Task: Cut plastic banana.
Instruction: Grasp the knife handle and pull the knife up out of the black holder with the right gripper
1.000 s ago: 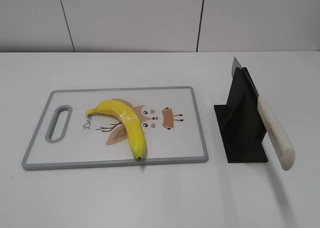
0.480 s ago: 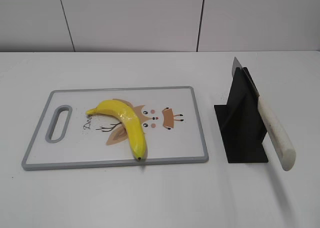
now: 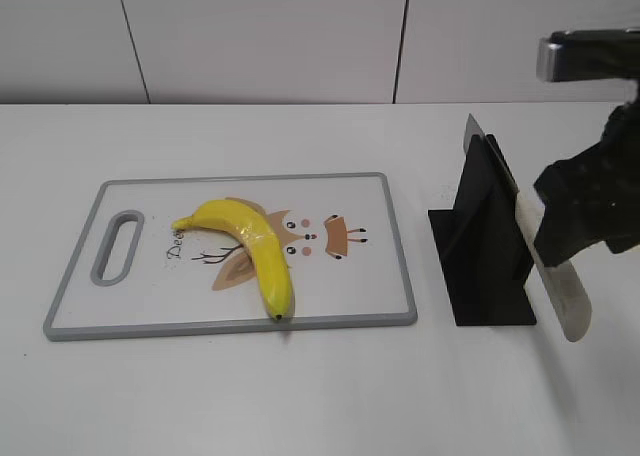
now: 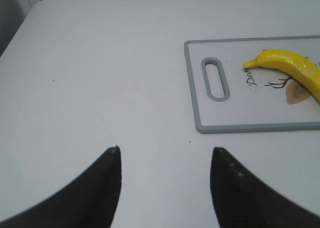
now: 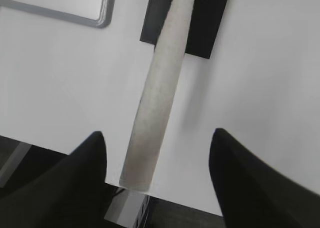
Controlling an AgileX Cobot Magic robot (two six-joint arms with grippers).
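A glossy bright-yellow curved plastic banana (image 3: 249, 247) lay on a white rectangular cutting board with a grey rim and a cartoon print (image 3: 398, 238); its stem end pointed toward the board's slotted handle (image 3: 117, 246) on the left, and its dark tip rested near the front rim; nothing touched it. To the right of the board, apart from it, stood a black angled knife stand (image 3: 482, 251) on the white table (image 3: 300, 396); a knife with a long off-white handle (image 3: 555, 276) leaned in the stand, its grey blade (image 3: 473, 131) pointing up and away and its handle sloping down toward the camera.

The right gripper (image 5: 159, 153) hung over the knife handle with its two dark fingers (image 5: 95, 160) spread wide; in the right wrist view the handle ran between them, with clear gaps on both sides, so they held nothing. In the exterior view the black right arm (image 3: 590, 201) sat in front of the upper part of the handle.

The left gripper (image 4: 165, 163) hovered over bare table well left of the board; its fingers (image 4: 107, 178) were also parted and empty.
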